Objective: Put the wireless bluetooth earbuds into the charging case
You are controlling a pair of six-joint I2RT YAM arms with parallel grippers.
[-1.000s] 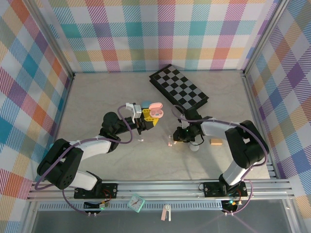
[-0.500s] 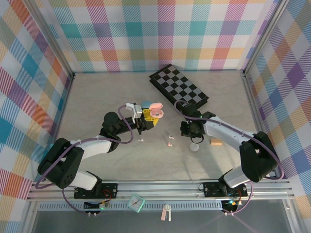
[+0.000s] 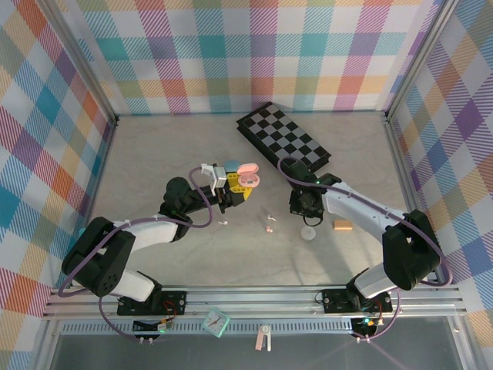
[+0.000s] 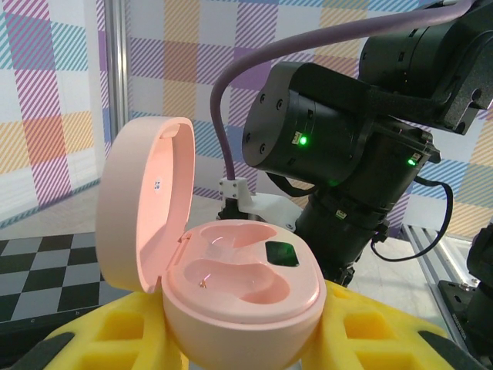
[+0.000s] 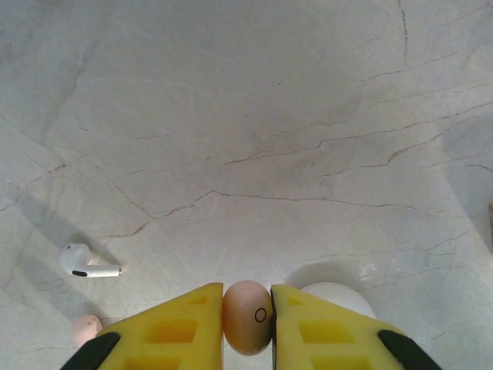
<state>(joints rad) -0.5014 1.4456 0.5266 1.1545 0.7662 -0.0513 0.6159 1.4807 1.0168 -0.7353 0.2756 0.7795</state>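
Earbud (image 5: 248, 317), pink, pinched tight in the right gripper (image 5: 246, 307) just over the table (image 5: 231, 116); left gripper (image 4: 246, 351) clamped around the open pink charging case (image 4: 231, 324) — best carried across slowly, lined up over an empty well (image 4: 258, 281), then released.

The left gripper (image 4: 231, 343) holds a pink charging case (image 4: 239, 289) between its yellow fingers (image 4: 370, 331), with the lid (image 4: 146, 200) hinged up at the left. Just behind it stands the black right arm (image 4: 339, 131), with green lights (image 4: 302, 140) lit and a purple cable (image 4: 308, 54) arching over it. A checkerboard (image 4: 46, 270) lies at the left.
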